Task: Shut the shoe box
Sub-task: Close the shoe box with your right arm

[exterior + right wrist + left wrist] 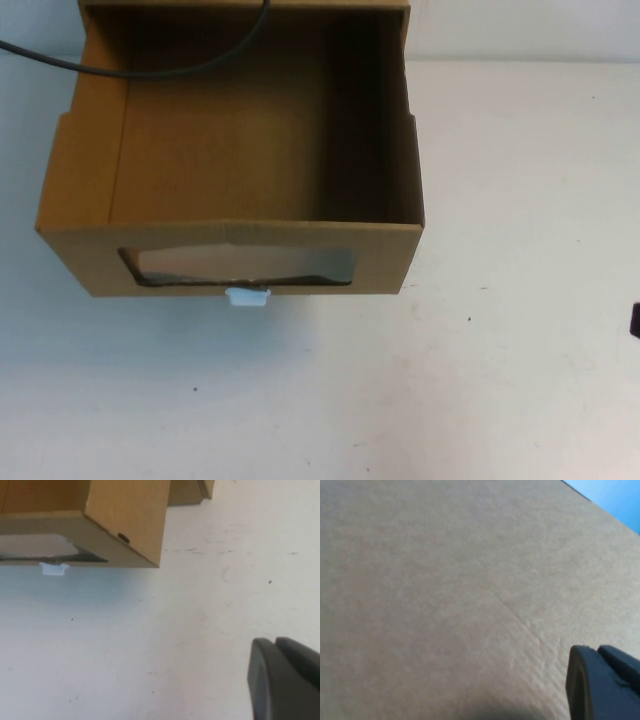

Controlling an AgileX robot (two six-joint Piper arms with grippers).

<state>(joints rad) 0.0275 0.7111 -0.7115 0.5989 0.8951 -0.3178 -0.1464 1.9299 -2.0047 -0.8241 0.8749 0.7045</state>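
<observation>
drawer of the shoe box [240, 160] is seen pulled out, pull tab [247, 297] below its window. left gripper [602, 685] is pressed near cardboard; right gripper [285, 680] is held over the table [520, 330]. neither claw's state can be told.

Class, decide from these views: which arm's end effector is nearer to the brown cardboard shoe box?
Left. The left end effector sits right against the brown cardboard shoe box, cardboard filling its view. The right end effector hangs over bare white table, apart from the box's right.
</observation>
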